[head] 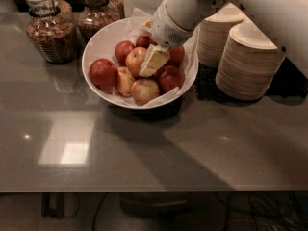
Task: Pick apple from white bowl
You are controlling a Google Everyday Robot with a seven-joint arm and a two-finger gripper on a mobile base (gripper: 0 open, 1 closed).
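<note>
While the white robot arm point(192, 6) reaches down from the upper right, its pale two-finger gripper point(151, 64) sits low inside the wide, shallow glossy white bowl point(96, 44), among the fruit. The large round apple with orange-red blush over yellow skin point(134, 60) lies in the middle of the bowl, immediately to the left of the gripper as the camera sees it, and appears to touch the gripper's pale tip. The view does not show whether the gripper has hold of anything.

The gripper slants from upper right to lower left, so its tip points along the apple's right flank. Being round, the apple offers no long axis to align with. The gripper is already closing, on a dark red apple behind this one.

Neighbours crowd the orange-red apple: a dark red apple point(102, 72) to its left, another dark red apple point(171, 77) just right of the gripper, and two paler yellowish apples point(124, 81) point(144, 90) in front. Crinkled white paper point(166, 97) lines the bowl. Stacked beige disposable bowls point(248, 61) stand to the right on the grey table point(192, 148).
</note>
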